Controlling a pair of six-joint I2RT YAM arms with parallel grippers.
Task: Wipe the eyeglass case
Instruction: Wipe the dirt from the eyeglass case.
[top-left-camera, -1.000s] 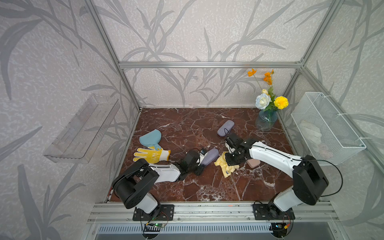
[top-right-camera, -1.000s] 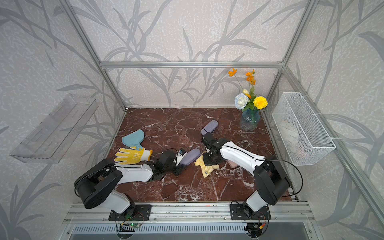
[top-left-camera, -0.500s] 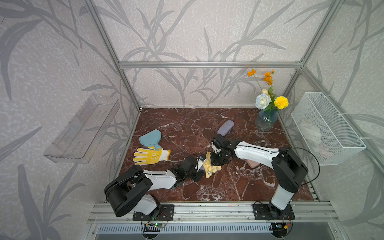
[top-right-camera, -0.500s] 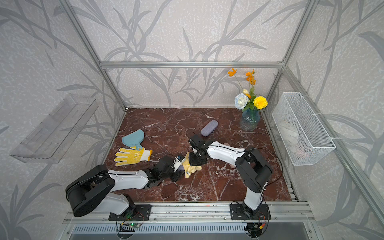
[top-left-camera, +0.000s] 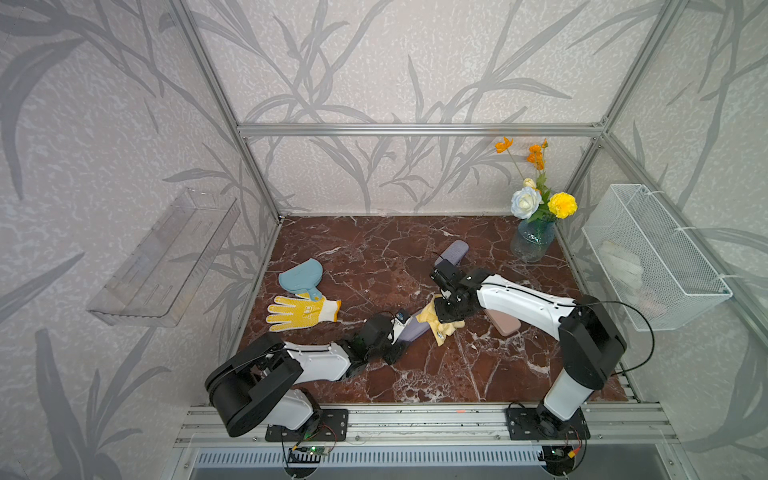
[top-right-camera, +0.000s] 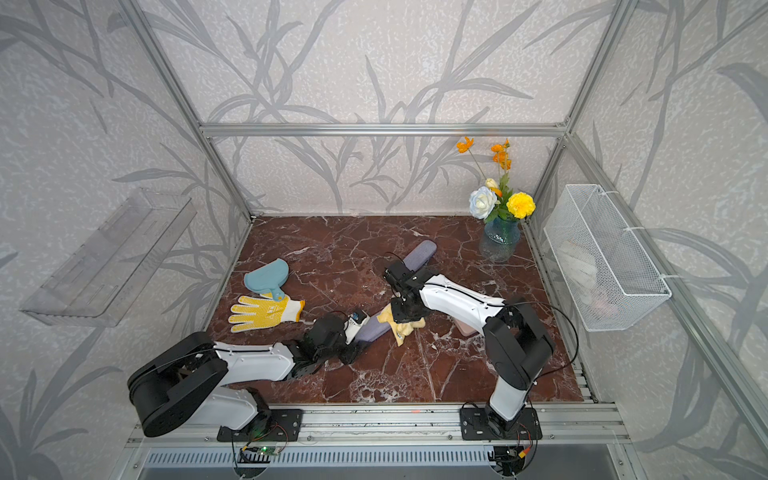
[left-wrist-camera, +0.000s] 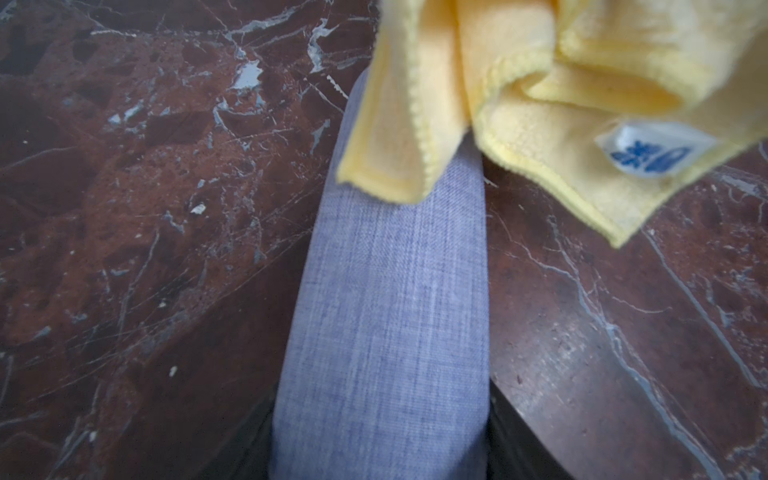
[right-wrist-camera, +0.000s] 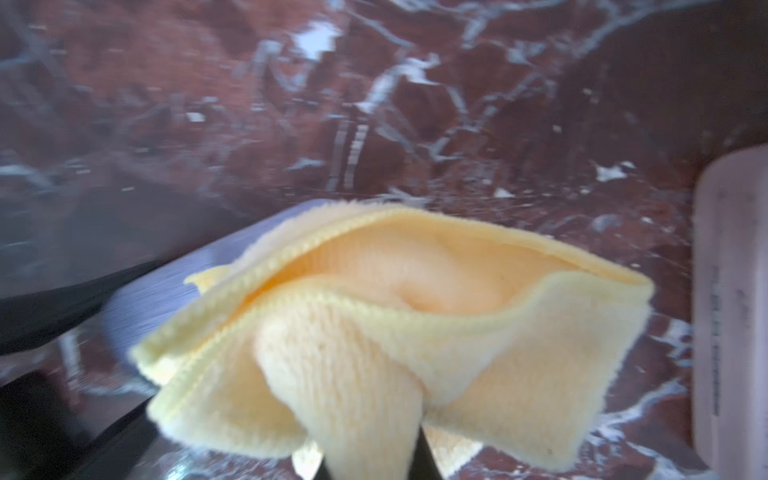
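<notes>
**Both jaws closed, each on one thing**

Left jaws grip one lavender eyeglass case (top-left-camera: 413, 330) by its near end, at mid-worktop (top-left-camera: 478, 374). Right jaws pinch the single yellow cloth (top-left-camera: 436, 322), draped over the case's far end. A second case (top-left-camera: 455, 251) lies farther back.

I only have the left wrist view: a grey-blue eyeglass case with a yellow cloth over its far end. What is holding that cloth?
Observer: The right gripper, shut on the yellow cloth from above.
Operator: Any other cases on the table?
Observer: A second purple case lies farther back, partly hidden behind the right arm.
Operator: Anything else near the cloth?
Observer: A flat pink object lies under the right arm, apart from the cloth.
</notes>
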